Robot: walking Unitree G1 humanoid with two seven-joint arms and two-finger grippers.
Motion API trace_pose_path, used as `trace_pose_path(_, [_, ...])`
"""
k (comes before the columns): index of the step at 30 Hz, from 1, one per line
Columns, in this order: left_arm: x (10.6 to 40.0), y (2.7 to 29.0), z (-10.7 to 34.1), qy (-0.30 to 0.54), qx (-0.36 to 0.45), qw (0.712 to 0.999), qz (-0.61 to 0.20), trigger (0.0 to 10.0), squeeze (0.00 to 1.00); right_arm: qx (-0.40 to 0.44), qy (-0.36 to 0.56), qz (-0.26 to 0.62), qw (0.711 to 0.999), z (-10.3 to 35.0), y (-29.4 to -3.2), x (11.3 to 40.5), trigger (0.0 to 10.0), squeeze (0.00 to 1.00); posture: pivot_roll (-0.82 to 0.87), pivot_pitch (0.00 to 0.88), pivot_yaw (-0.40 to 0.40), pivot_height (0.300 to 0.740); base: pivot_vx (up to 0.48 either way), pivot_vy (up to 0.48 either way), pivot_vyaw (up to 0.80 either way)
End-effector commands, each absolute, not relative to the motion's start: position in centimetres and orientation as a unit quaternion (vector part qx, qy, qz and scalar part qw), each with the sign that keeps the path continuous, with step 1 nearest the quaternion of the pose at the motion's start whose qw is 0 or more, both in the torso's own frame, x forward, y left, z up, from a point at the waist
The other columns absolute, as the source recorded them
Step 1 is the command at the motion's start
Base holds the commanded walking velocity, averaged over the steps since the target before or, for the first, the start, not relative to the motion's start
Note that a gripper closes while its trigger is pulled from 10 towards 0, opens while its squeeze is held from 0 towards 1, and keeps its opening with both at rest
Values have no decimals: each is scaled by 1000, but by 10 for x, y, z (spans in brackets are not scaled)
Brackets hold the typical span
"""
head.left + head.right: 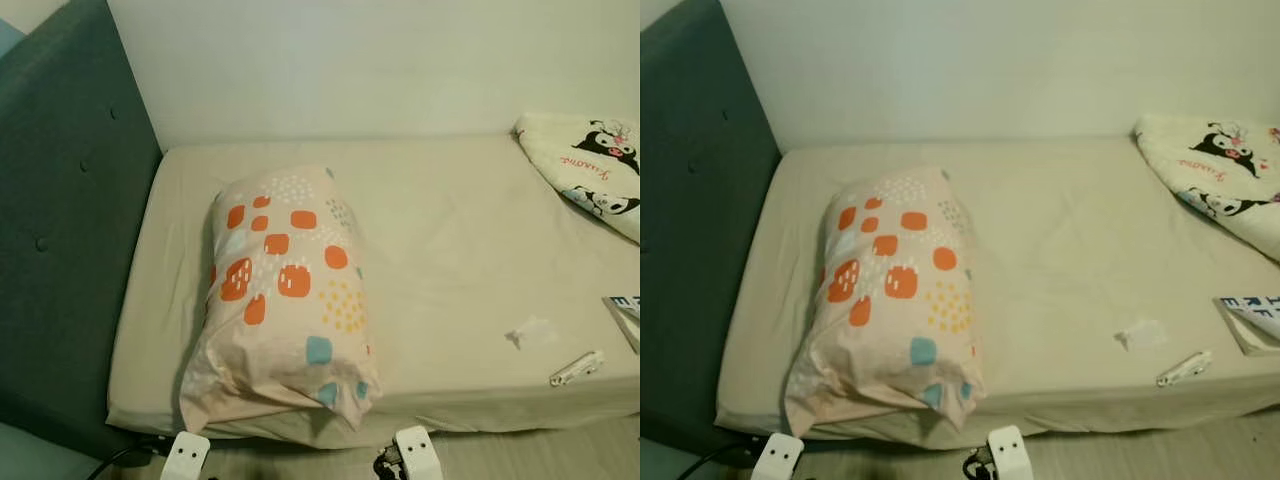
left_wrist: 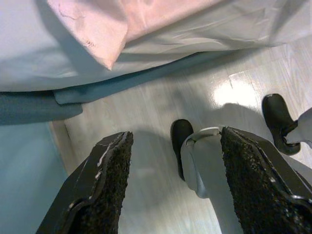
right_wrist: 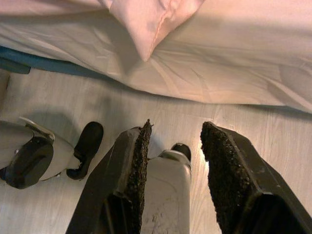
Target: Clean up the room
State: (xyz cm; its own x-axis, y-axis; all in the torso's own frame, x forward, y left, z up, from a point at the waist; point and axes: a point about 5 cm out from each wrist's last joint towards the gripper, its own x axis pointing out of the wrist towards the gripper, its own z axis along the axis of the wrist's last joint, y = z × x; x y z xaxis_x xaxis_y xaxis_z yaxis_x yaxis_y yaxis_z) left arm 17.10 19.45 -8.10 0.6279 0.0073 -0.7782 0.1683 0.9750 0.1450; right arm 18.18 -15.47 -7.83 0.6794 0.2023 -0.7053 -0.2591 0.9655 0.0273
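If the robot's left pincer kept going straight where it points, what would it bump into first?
Probably the robot's own leg and foot, which sit right between the open left pincer's fingers, then the wooden floor. Depth is hard to judge here.

From where I'm driving, there's a teal padded headboard [image 1: 70, 200] over at 9 o'clock and a plain cream wall [image 1: 380, 60] up at 12. Pale wood-look floor [image 3: 58, 97] runs along the bed's near edge at 6, with glare on it.
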Motion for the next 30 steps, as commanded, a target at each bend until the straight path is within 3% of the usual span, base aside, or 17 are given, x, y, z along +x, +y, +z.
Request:
trace_pose_path(1, [163, 195, -85, 440, 104, 891, -44, 10000, 0, -37, 391, 122, 911, -82, -157, 174, 10000, 0, 38, 37, 27, 740, 0, -439, 0])
trace_pose_path(30, [163, 195, -87, 436, 111, 892, -47, 10000, 0, -42, 392, 126, 910, -84, -157, 173, 10000, 0, 40, 38, 26, 740, 0, -396, 0])
